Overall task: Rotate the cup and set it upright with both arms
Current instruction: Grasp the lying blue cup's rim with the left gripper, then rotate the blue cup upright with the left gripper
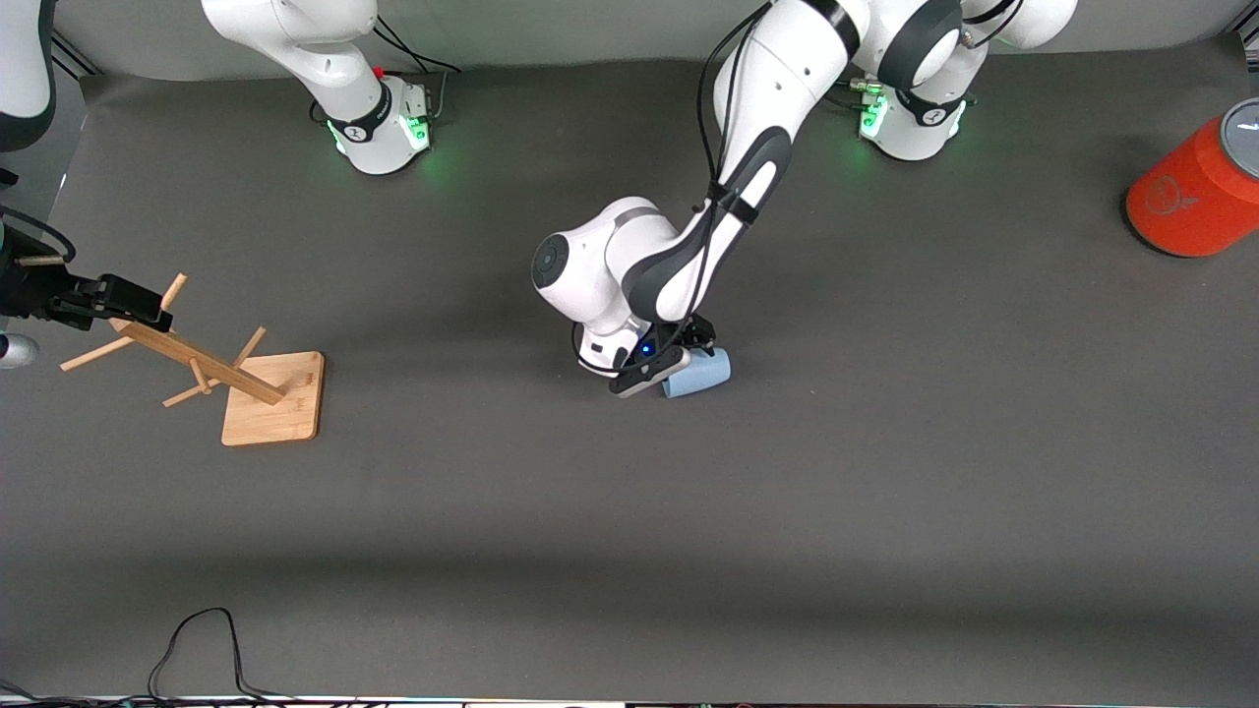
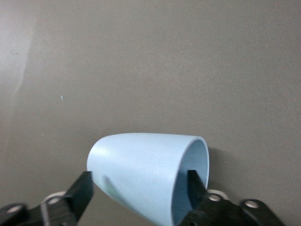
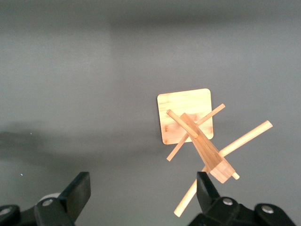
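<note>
The pale-blue cup lies on its side on the grey mat near the table's middle. My left gripper is down over it. In the left wrist view the cup lies between the jaws. One finger stands inside its open mouth and the other finger stands just outside its closed end. The left gripper is open wide and does not clamp the cup. My right gripper hovers open and empty at the right arm's end of the table; it is the right gripper in its wrist view.
A wooden peg rack stands on its square base under the right gripper, and its post top shows close to one finger. A large orange-red can with a grey lid lies at the left arm's end of the table.
</note>
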